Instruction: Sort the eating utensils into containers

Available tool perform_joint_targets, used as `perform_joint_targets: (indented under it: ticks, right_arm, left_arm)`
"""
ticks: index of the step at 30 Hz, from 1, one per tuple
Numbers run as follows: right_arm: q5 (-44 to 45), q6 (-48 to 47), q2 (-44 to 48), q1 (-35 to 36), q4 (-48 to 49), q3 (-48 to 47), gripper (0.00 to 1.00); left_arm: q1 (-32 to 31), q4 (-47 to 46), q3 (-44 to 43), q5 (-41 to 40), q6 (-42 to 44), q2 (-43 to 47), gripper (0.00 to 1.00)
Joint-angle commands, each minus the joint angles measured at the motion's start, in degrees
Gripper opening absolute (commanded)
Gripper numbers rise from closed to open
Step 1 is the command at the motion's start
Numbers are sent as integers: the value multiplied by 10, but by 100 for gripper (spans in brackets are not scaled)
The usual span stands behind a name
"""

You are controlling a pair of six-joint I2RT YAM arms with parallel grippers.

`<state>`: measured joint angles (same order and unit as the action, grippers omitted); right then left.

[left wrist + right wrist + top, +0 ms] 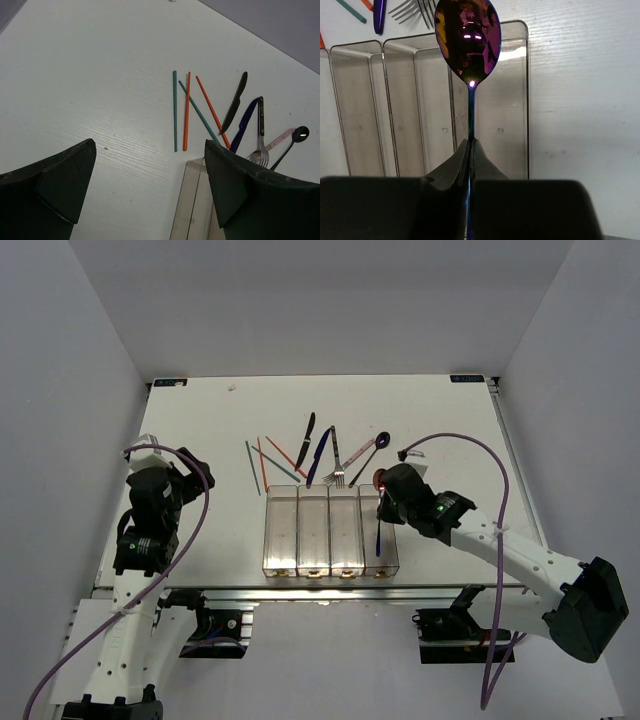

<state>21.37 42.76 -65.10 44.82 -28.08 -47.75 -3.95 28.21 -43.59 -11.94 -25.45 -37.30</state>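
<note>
Right now your right gripper has its fingers clenched tight on the thin handle of the dark-purple spoon. The spoon is lifted clear of the table. From the right wrist, its shiny bowl points away from the gripper and sits over the far end of the containers, about where the two rightmost bins meet. From above, the handle's blue tail pokes out behind the fingers, over the rightmost bin.

Your left gripper hangs with its fingers spread wide and nothing between them. It is over bare table to the left of the bins, with their far-left corner just inside its view.

The other utensils lie fanned out on the table beyond the bins. From left to right you have two green chopsticks and two orange-red chopsticks interleaved, then the black knife, the dark-blue knife, the silver fork, a pink-handled utensil and a black spoon. The fork's tines reach the far edge of the bins.
</note>
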Motion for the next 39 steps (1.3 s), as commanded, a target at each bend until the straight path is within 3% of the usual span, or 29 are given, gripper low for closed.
perform_joint_targets:
  ticks: [1,12,15,16,18,21,22,23,24,27,28,31,34,39]
  right_arm:
    - [46,74,2,13,22,19,0]
    - [57,115,-13,22,41,47,0]
    - [48,115,-13,29,49,49,6]
    - [49,118,-12,33,45,47,13]
    - [48,118,-6,36,45,48,15]
    - [48,118,4,43,43,46,35]
    - [50,120,7,45,38,45,46]
    - [53,125,9,44,32,40,48]
    - [54,123,14,46,29,35,59]
    - [70,116,19,47,11,15,63]
    - [78,107,19,47,23,11,72]
    - [74,48,-28,14,24,-47,78]
    - [39,7,-147,-61,0,-157,78]
    - [87,7,-344,-124,-40,-341,76]
  left_arm:
    - [-3,-7,4,5,6,5,98]
    - [-3,-7,4,10,7,6,98]
    - [-2,-7,4,10,7,7,98]
    - [-3,-7,4,10,7,8,98]
    - [-3,-8,4,8,7,8,98]
    - [-3,-7,4,9,7,6,98]
    - [-3,-7,4,9,7,6,98]
    - [-3,-7,4,9,7,6,98]
    - [-3,-7,4,10,7,6,98]
    - [-3,-8,4,10,7,3,98]
    - [-3,-8,4,11,7,1,98]
    - [-2,-9,4,13,8,0,98]
    - [-3,-8,4,7,7,-1,98]
    - [-3,-6,4,3,6,2,98]
